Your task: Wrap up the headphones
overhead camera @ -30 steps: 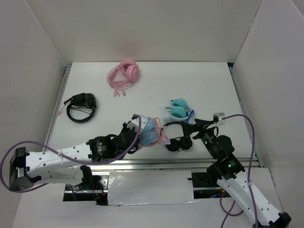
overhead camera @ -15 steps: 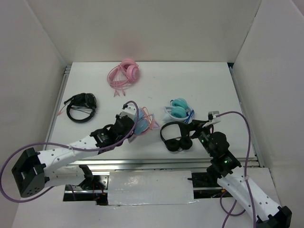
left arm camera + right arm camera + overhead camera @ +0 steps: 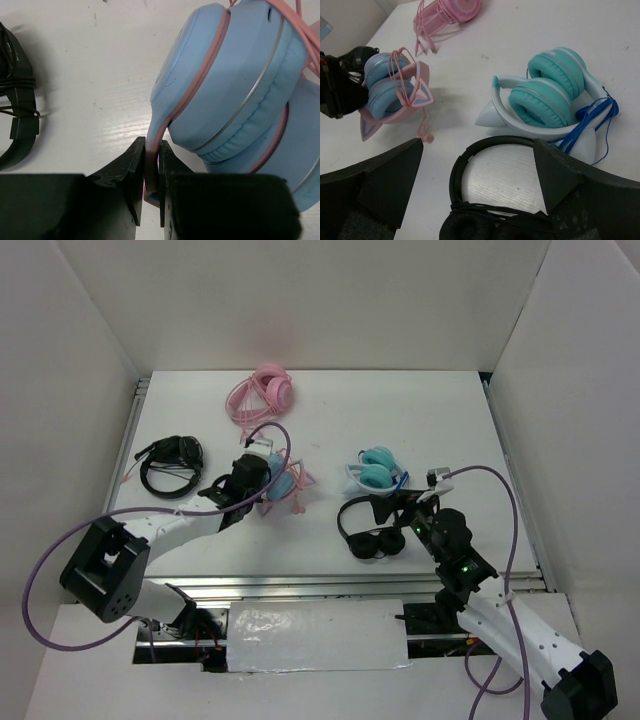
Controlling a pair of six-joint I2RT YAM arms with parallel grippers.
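Top view: the left pincer [image 3: 254, 476] has swung the headphones [image 3: 288, 486] a little back and to the left over mid-tabletop [image 3: 330, 420]. A set-down looks close.

Left wrist: it is pressed tight on the thin pink headband [image 3: 156, 120], with smooth blue cups [image 3: 225, 70] and soft padded cushions [image 3: 252, 117] beside it.

Right wrist: the right pincer [image 3: 475, 170] hangs spread wide and empty over a black pair [image 3: 485, 220]. The pink cable [image 3: 402, 75] loops round the cups, so the wrapping seems done.

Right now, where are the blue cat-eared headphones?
In the top view the headphones sit left of centre, held by the left gripper, between the black headset and the teal pair.
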